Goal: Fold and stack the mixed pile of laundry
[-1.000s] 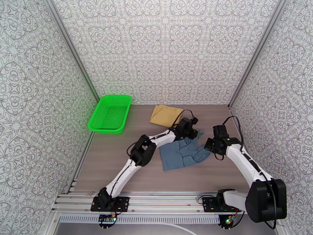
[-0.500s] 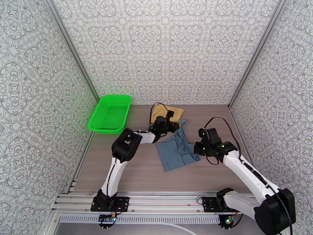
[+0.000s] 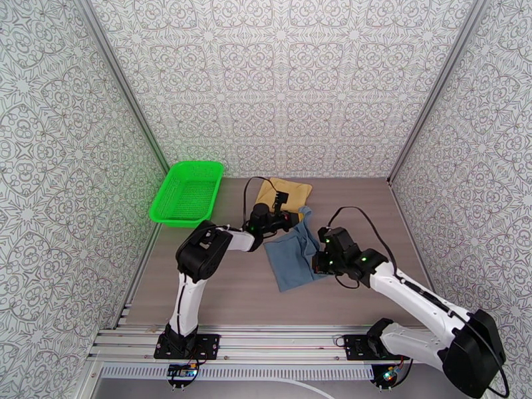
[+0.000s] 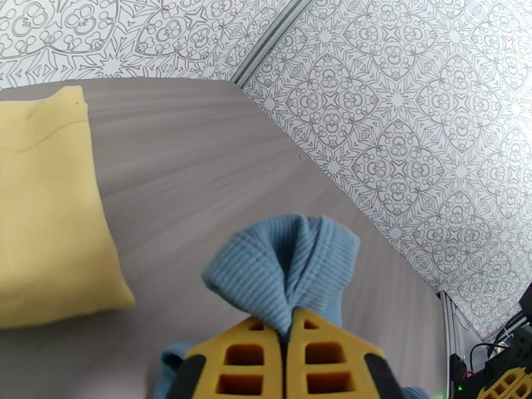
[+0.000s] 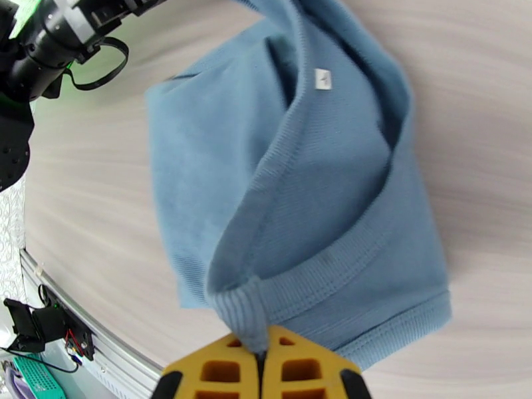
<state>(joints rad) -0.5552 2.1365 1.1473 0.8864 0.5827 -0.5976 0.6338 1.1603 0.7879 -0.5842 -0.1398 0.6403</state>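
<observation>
Blue-grey tank top (image 3: 290, 262) was clamped at ribbed edges by left end effector (image 4: 287, 326) and right end effector (image 5: 261, 347), apparently partly lifted; mustard cloth (image 4: 46, 214) lay near.

basket (image 3: 178, 219) left of cloth (image 3: 300, 191), tank top (image 3: 289, 261) nearer.

blue-grey tank top (image 3: 291, 257) half-folded mid-surface, two ribbed edges lifted; mustard cloth (image 3: 300, 191) folded flat just behind it
</observation>
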